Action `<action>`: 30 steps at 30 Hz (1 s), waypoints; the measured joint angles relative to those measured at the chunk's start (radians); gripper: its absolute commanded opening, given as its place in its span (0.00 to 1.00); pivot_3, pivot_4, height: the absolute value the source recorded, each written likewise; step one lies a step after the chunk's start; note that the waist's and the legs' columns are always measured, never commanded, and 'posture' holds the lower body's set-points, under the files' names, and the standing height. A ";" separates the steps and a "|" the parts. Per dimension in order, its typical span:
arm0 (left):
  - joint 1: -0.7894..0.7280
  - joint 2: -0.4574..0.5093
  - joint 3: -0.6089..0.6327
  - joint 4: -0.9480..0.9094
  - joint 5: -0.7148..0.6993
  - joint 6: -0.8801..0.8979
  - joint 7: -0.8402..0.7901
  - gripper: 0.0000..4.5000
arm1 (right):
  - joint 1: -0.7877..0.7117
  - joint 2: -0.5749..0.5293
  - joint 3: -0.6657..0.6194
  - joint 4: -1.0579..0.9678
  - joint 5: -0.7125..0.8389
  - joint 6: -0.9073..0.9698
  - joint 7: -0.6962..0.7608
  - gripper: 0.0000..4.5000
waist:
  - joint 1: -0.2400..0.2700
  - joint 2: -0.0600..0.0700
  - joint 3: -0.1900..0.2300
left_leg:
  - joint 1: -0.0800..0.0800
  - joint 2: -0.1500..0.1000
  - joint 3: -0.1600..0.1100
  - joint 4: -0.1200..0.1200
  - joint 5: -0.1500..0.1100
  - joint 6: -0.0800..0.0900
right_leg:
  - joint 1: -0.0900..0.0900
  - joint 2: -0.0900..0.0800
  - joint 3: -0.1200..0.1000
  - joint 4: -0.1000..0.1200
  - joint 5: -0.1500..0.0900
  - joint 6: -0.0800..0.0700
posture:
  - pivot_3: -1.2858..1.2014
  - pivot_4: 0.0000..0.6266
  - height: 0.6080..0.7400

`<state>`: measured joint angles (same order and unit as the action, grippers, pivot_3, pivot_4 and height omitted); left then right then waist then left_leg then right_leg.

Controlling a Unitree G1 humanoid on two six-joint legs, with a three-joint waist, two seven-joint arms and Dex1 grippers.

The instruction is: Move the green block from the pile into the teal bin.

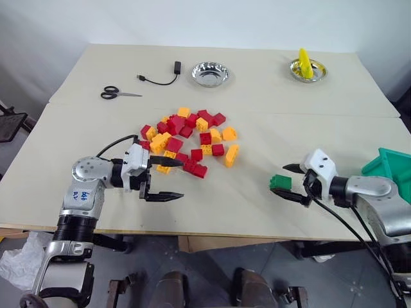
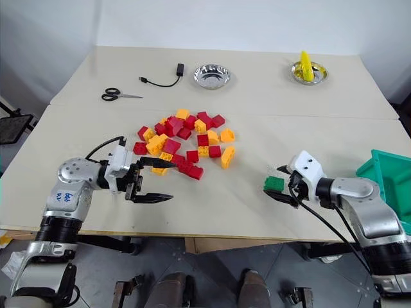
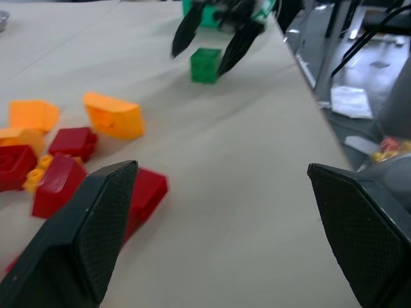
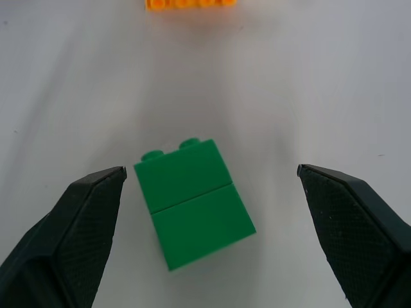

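Nearest to the head camera: both arms at the front edge of the table [image 1: 270,212]. On the right, right gripper [image 1: 294,182] with fingers spread wide, holding nothing. Between those two fingers, the green block [image 1: 280,183], lying on the table surface, well apart from the pile [image 1: 188,141] and near the front right part of the table. Seen from the right wrist camera: green block [image 4: 192,202] resting a little turned, studs pointing away from the wrist, clearly nearer to one finger [image 4: 77,231] than to the other, with open gaps on both sides and no touching visible. Seen from the left wrist camera: the same block low between the two dark fingertips of the right gripper.

On the left, left gripper [image 1: 162,181] just in front of the pile, fingers also wide open and empty, pointing sideways toward the right arm. Nearest red bricks just beside the upper finger.

At the right edge, beyond the right arm, a corner of the teal bin [image 1: 392,167], apart from the block.

At the far side of the table: scissors [image 1: 117,94], a black cable [image 1: 160,76], a steel bowl [image 1: 209,74], and a second bowl [image 1: 308,69] with something yellow in it.
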<state>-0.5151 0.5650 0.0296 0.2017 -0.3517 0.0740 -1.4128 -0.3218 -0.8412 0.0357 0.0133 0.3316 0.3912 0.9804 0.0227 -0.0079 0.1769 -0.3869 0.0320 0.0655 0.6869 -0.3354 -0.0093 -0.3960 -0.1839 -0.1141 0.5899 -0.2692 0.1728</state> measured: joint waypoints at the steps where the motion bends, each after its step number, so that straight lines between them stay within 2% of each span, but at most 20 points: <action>1: 0.012 0.001 -0.001 -0.022 -0.006 0.013 0.003 1.00 | -0.003 0.000 0.009 0.007 0.000 0.000 0.022 0.91 | 0.001 0.000 0.000 | 0.000 0.000 0.000 0.000 0.000 0.000 | 0.000 0.000 0.000 0.000 0.000 0.000 | 0.52 0.24 1.00; 3: 0.026 0.003 -0.006 -0.048 -0.016 0.034 0.008 1.00 | -0.003 0.000 0.019 0.017 0.000 0.000 0.059 0.79 | 0.001 0.000 0.000 | 0.000 0.000 0.000 0.000 0.000 0.000 | 0.000 0.000 0.000 0.000 0.000 0.000 | 0.52 0.24 1.00; 9: 0.022 -0.024 -0.038 -0.071 -0.034 0.063 0.031 1.00 | 0.018 0.011 -0.015 0.012 0.000 -0.056 0.065 0.33 | 0.001 0.000 0.000 | 0.000 0.000 0.000 0.000 0.000 0.000 | 0.000 0.000 0.000 0.000 0.000 0.000 | 0.52 0.24 1.00; 14: -0.036 -0.172 -0.047 -0.065 -0.058 0.096 0.152 1.00 | 0.196 -0.019 -0.146 -0.125 0.017 -0.087 0.040 0.33 | 0.019 -0.001 0.000 | -0.001 -0.001 0.000 0.002 0.000 0.000 | 0.001 0.000 0.000 -0.001 0.001 0.001 | 0.52 0.24 1.00; 18: -0.068 -0.298 -0.075 -0.066 -0.058 0.093 0.241 1.00 | 0.297 0.048 -0.372 -0.275 0.117 -0.058 -0.068 0.33 | 0.016 0.000 0.000 | 0.000 0.000 0.000 0.003 0.000 0.000 | 0.002 0.000 0.000 0.000 0.001 0.001 | 0.52 0.24 1.00; 21: -0.066 -0.350 -0.107 -0.063 -0.057 0.091 0.268 1.00 | 0.385 0.104 -0.569 -0.366 0.189 -0.028 -0.153 0.33 | 0.022 0.000 0.000 | 0.000 0.000 0.000 0.003 0.000 0.000 | 0.002 0.000 0.000 -0.001 0.001 0.001 | 0.52 0.24 1.00; 24: -0.069 -0.393 -0.148 -0.059 -0.053 0.088 0.278 1.00 | 0.432 0.098 -0.800 -0.366 0.176 0.014 -0.278 0.33 | 0.028 0.000 0.000 | 0.000 0.000 0.000 0.004 0.000 0.001 | 0.003 0.000 0.000 -0.001 0.001 0.001 | 0.52 0.24 1.00; 26: -0.074 -0.409 -0.171 -0.040 -0.046 0.089 0.287 1.00 | 0.456 0.064 -0.909 -0.321 0.132 0.035 -0.345 0.33 | 0.028 0.000 0.000 | 0.000 0.000 0.000 0.004 0.000 0.001 | 0.003 0.000 0.001 -0.001 0.001 0.001 | 0.52 0.24 1.00; 30: -0.101 -0.418 -0.190 -0.009 -0.037 0.089 0.290 1.00 | 0.491 0.040 -0.944 -0.236 0.065 0.044 -0.384 0.33 | 0.021 0.001 -0.001 | 0.000 0.000 0.000 0.004 0.000 0.001 | 0.003 0.000 0.001 -0.001 0.001 0.001 | 0.52 0.24 1.00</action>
<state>-0.6166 0.1469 -0.1601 0.1926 -0.3886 0.1626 -1.1232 0.1688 -0.8011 -0.9079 -0.2222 0.3965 0.4349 0.5965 0.0436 -0.0069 0.1763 -0.3865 0.0317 0.0658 0.6908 -0.3358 -0.0086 -0.3931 -0.1841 -0.1133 0.5889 -0.2683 0.1741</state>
